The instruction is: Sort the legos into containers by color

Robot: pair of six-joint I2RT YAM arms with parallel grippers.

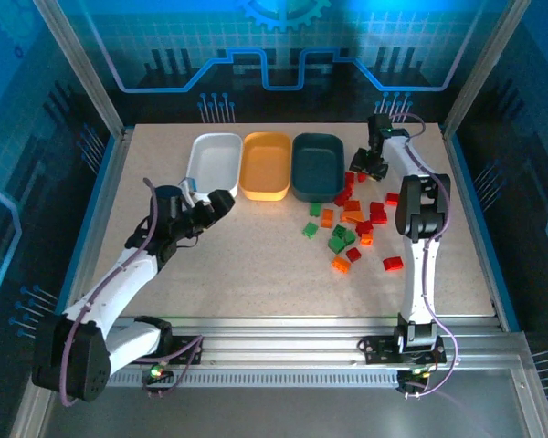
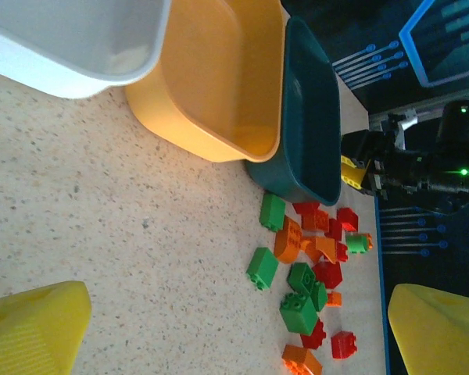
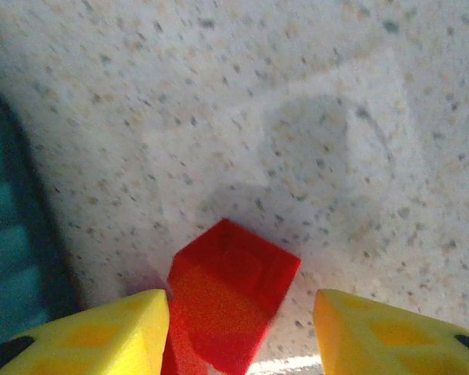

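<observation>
No bricks (image 1: 352, 219) are sorted yet, I judge. My right gripper (image 3: 242, 332), jaws wide and holding nothing, straddles a red brick (image 3: 230, 301) just beside the teal tray (image 1: 317, 166); next, close and lift. Left gripper (image 1: 221, 203) gapes empty, well left of it.

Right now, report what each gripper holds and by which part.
Nothing is held. The right gripper stands open around a red brick, with a gap showing on one side. The left gripper is open and empty.
</observation>
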